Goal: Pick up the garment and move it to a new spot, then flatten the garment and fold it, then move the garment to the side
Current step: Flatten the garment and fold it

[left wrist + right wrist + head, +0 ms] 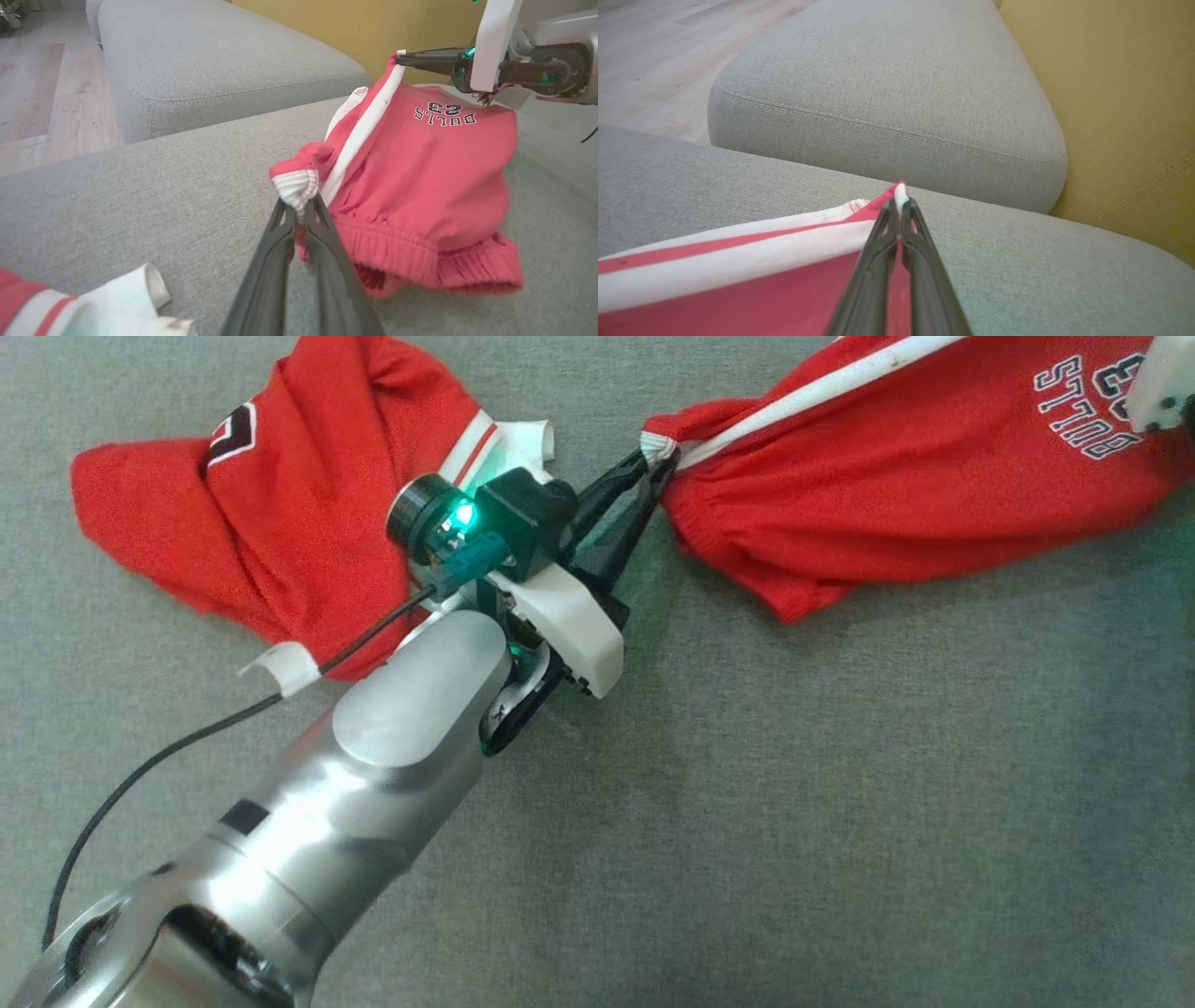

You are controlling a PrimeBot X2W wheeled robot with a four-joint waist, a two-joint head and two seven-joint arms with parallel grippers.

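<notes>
The garment [887,495] is a pair of red shorts with white side stripes and "BULLS 23" lettering, stretched across the grey cushion [747,803]. My left gripper [653,457] is shut on its gathered white-and-red waistband corner; in the left wrist view the left gripper [301,205] pinches that corner while the garment [420,177] bunches beyond it. My right gripper [900,203] is shut on a striped corner of the garment [738,261]. Seen from the left wrist, the right gripper [402,58] holds the far, raised corner.
A second red-and-white jersey [280,523] lies crumpled to the left, under my left forearm, and its white edge [117,298] shows near my left fingers. Another grey cushion [887,93] adjoins the far side, with a yellow backrest [1125,116] and wooden floor [37,93] beyond.
</notes>
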